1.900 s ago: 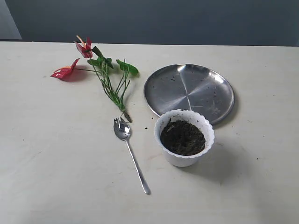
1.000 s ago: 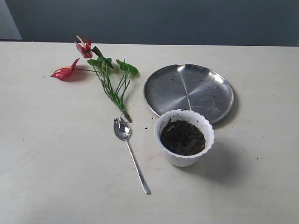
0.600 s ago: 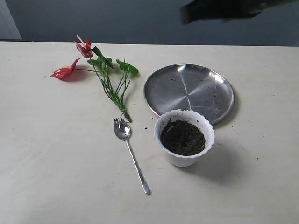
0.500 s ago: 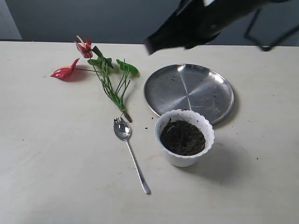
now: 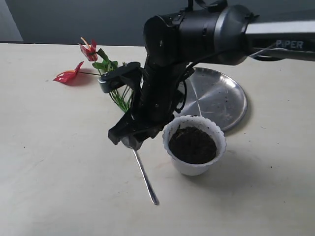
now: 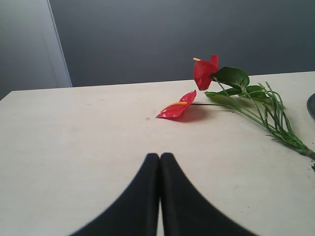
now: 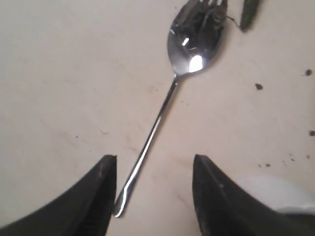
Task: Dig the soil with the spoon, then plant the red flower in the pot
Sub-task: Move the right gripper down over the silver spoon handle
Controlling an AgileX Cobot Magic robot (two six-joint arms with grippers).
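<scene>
The silver spoon (image 5: 146, 181) lies on the table left of the white pot (image 5: 194, 168), which holds dark soil (image 5: 192, 145). My right gripper (image 5: 129, 137) hangs low over the spoon's bowl and hides it in the exterior view. In the right wrist view this gripper (image 7: 155, 167) is open, and the spoon (image 7: 162, 108) lies between its fingers with the handle's end close to one finger (image 7: 101, 191). The red flower (image 5: 88, 51) lies at the far left. My left gripper (image 6: 160, 157) is shut and empty, facing the red flower (image 6: 204, 73).
A round steel plate (image 5: 221, 98) lies behind the pot, partly covered by my right arm (image 5: 197, 34). Loose soil specks (image 7: 258, 86) dot the table near the spoon. The pot's white rim (image 7: 268, 189) shows beside one right finger.
My right arm has swept in from the upper right and come down over the spoon, covering its bowl in the exterior view. Spoon, pot and flower have not moved.
</scene>
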